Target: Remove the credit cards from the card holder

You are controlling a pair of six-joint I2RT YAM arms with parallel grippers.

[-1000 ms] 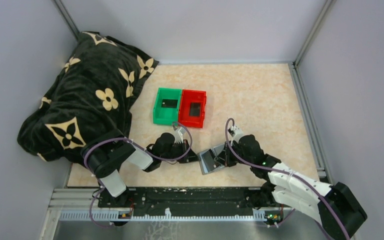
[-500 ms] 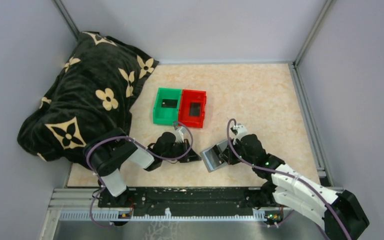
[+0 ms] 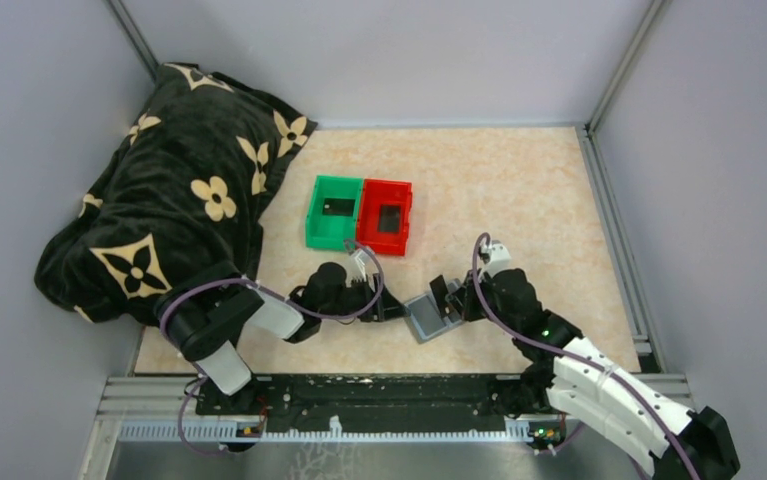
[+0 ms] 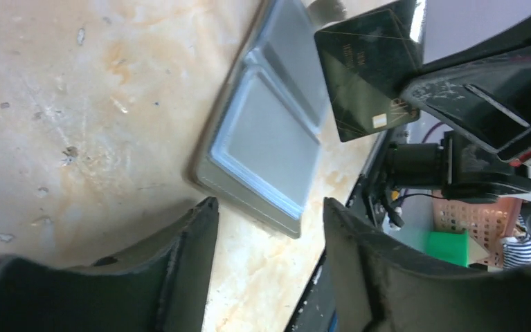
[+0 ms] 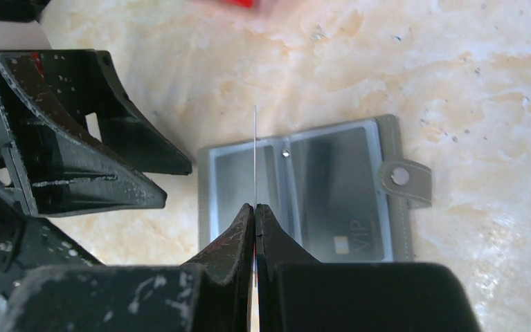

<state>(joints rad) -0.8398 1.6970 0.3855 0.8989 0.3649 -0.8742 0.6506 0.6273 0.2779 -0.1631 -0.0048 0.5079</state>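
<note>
Worktop (image 3: 529, 190): beige, marbled, walled on three sides.

Card holder (image 3: 427, 318): grey bifold, lying open and flat close to the near edge of the worktop, a little right of its middle, between the two grippers. Both slotted panels face up. Snap tab sticks out on the right-hand side in the right wrist view.

Right gripper (image 5: 255, 207): fingers pressed together on a black credit card (image 4: 370, 76), pinched by its thin edge. Card held on edge over the fold of the holder. It is black with fine gold lines and a small chip patch. Cannot tell whether its lower edge touches the holder.

VIP card (image 5: 342, 214): a second dark card, lying in the holder's right panel in the right wrist view, lettering and chip showing through the slot.

Left gripper (image 4: 269, 204): low over the worktop just left of the holder, fingers (image 4: 186, 263) spread apart, nothing between them. Holder's near corner lies just ahead of the tips; contact not clear.

Green bin (image 3: 334, 212) and red bin (image 3: 386, 217): side by side, touching, about mid-worktop, beyond the left gripper. Each has a small dark rectangle on its floor; too small to identify.

Black blanket (image 3: 179, 190) with cream flower pattern: heaped over the far-left corner and down the left edge.
</note>
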